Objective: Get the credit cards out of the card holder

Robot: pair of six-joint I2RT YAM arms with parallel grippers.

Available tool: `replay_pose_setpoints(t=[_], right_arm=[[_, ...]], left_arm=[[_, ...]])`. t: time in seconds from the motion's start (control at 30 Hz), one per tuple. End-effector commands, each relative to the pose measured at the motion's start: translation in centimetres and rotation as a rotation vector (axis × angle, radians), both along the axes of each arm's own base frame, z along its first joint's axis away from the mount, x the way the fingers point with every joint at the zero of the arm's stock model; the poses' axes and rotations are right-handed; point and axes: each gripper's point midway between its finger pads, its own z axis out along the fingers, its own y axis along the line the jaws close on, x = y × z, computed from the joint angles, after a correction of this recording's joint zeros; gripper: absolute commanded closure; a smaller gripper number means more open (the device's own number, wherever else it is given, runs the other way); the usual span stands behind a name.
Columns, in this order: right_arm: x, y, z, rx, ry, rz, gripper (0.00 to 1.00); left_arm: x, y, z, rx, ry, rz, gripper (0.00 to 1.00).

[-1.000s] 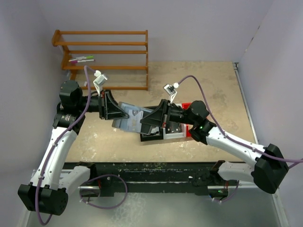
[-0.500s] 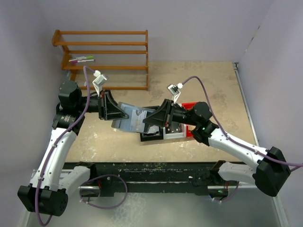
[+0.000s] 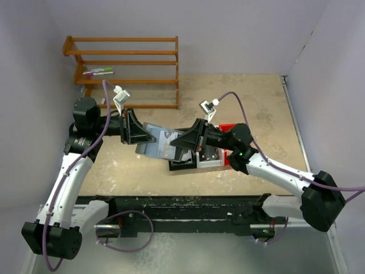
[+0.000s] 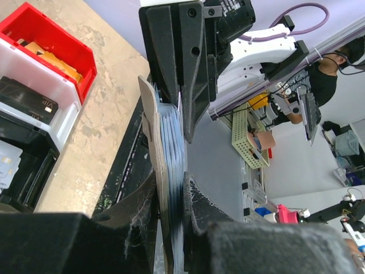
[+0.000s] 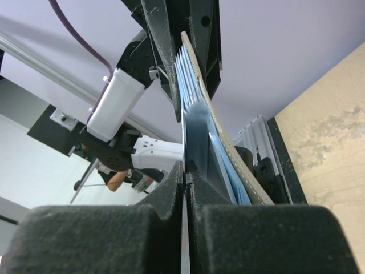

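Above the worktop, the left claw clamps the card holder, while the right claw pinches the edge of a card in it.

Top cam sits high above the near edge of the desk, looking down and forward over all of it, out to the wooden rack by the far wall. Both wrist cams are jammed in super close, peering along their own fingers at the card holder edge-on. The left one faces the right hand, bins off to its left. The right one faces the left hand. All three share the card holder, while top and left wrist also share the bins.
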Motion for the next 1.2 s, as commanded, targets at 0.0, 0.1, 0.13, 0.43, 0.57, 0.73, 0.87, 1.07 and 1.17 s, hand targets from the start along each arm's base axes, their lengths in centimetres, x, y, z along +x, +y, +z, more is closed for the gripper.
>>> replay_pose_setpoints(t=[0.0, 0.1, 0.13, 0.43, 0.57, 0.73, 0.87, 1.07, 1.17], right_arm=[[-1.2, -1.7, 1.6, 0.045, -0.062, -0.001, 1.00], [-0.9, -3.5, 0.2, 0.001, -0.049, -0.045, 1.00], [-0.5, -4.5, -0.3, -0.011, -0.042, -0.071, 1.00], [0.4, -8.9, -4.4, -0.246, -0.019, -0.231, 1.00], [1.8, -9.3, -7.6, -0.373, 0.030, -0.273, 1.00], [5.0, -8.9, -11.3, -0.515, 0.057, -0.314, 1.00], [7.9, -7.3, -12.6, -0.553, 0.072, -0.316, 1.00], [10.6, -4.1, -17.0, -0.684, 0.122, -0.310, 1.00], [11.4, -2.9, -19.8, -0.770, 0.154, -0.324, 1.00]], left_arm=[[0.0, 0.0, 0.9, 0.010, -0.086, 0.002, 0.92], [0.1, 0.1, 0.8, 0.025, -0.106, 0.013, 0.94], [0.1, 0.1, 0.8, 0.032, -0.110, 0.017, 0.94], [0.5, 0.3, 1.4, 0.063, -0.164, 0.039, 0.96], [0.5, 0.5, 2.0, 0.083, -0.215, 0.047, 0.96], [1.0, 1.2, 2.9, 0.153, -0.334, 0.122, 0.97], [1.5, 1.9, 3.2, 0.225, -0.410, 0.166, 0.98], [0.4, 1.8, 3.1, 0.217, -0.403, 0.133, 0.97], [0.0, 1.8, 3.0, 0.210, -0.397, 0.122, 0.97]])
